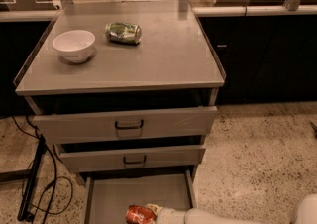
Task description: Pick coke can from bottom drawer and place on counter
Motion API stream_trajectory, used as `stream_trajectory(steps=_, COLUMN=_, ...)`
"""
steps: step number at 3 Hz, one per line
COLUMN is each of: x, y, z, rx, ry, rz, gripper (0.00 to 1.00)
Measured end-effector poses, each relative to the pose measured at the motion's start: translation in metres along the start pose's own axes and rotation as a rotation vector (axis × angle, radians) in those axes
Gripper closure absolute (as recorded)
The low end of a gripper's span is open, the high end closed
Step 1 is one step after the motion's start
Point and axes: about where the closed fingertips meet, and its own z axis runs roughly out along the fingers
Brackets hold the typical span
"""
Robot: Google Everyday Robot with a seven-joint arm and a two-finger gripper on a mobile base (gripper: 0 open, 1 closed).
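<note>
The coke can (137, 215), red with a silver end, is held on its side above the front of the open bottom drawer (138, 192), a flat grey tray. My gripper (157, 212) is at the end of the white arm (223, 217) that reaches in from the lower right. It is raised above the drawer, closed on the can's right end. The counter (168, 59) is the grey top of the cabinet, above the drawers.
A white bowl (74, 45) and a green can (123, 32) lying on its side sit on the counter's back left. Two taller drawers with black handles (129, 125) stand slightly open above the bottom drawer. Cables (34, 188) lie on the floor at left.
</note>
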Motion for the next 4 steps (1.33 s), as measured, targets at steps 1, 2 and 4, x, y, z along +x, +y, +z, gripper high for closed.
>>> stream_trajectory(steps=1, x=-0.022, y=-0.010, z=-0.014, rx=0.025, ry=0.019, rz=-0.036, gripper=1.00)
stream_trajectory(steps=2, x=-0.063, y=-0.045, z=-0.033, rx=0.067, ry=0.034, rz=-0.090, gripper=1.00)
stream_trajectory(steps=4, x=-0.116, y=-0.076, z=-0.072, rx=0.037, ry=0.116, rz=-0.191, gripper=1.00)
